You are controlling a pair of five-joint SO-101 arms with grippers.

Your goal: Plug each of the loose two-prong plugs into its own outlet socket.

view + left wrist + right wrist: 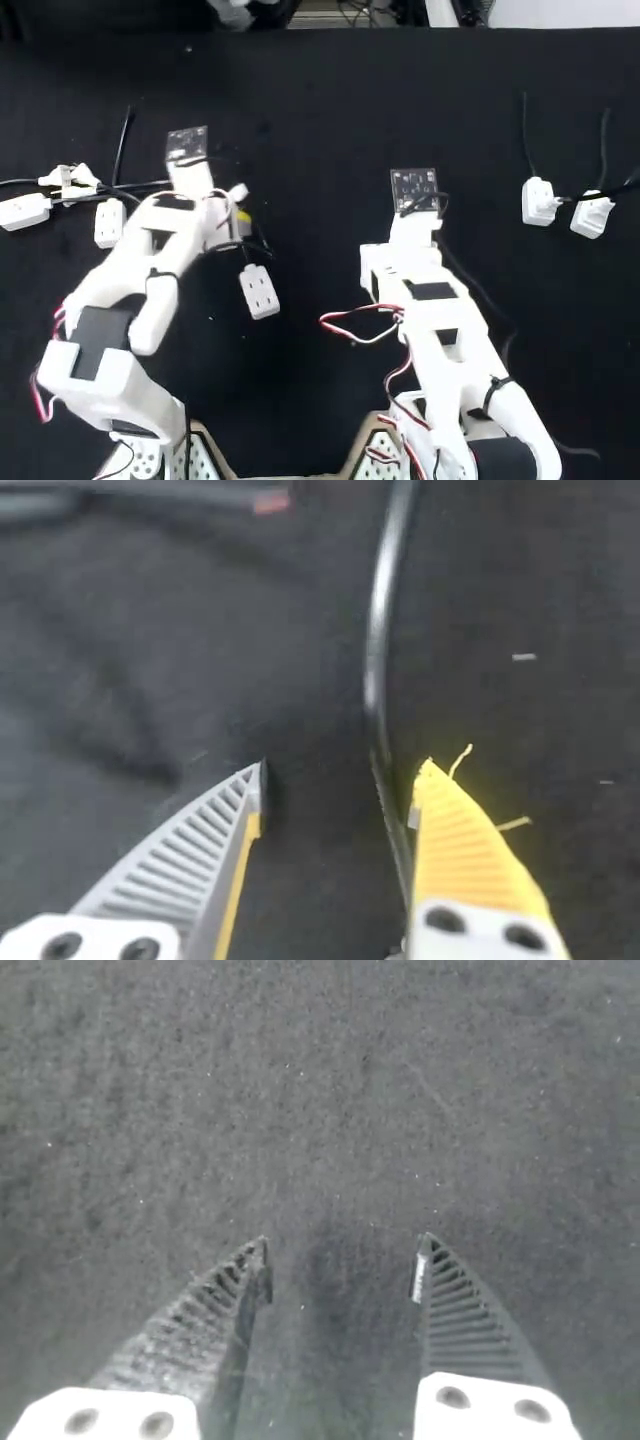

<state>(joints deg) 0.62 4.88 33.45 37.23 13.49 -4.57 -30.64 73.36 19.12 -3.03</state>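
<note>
Nearest in my high view, left arm (150, 260) and right arm (440, 310) stand over the black table (330, 110); white socket block (259, 291) just beside left arm; plugs (60, 182) clustered far left; plug pair (541, 201) far right.
Left wrist view: left gripper (340, 770) wide; black cable (375, 680) runs between its fingers, I note, close to the yellow one.
Right wrist view: right gripper (345, 1245) wide over the table.

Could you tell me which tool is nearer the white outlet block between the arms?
Left. The left tool is close by the outlet block; the right tool, well off on its other side.
</note>
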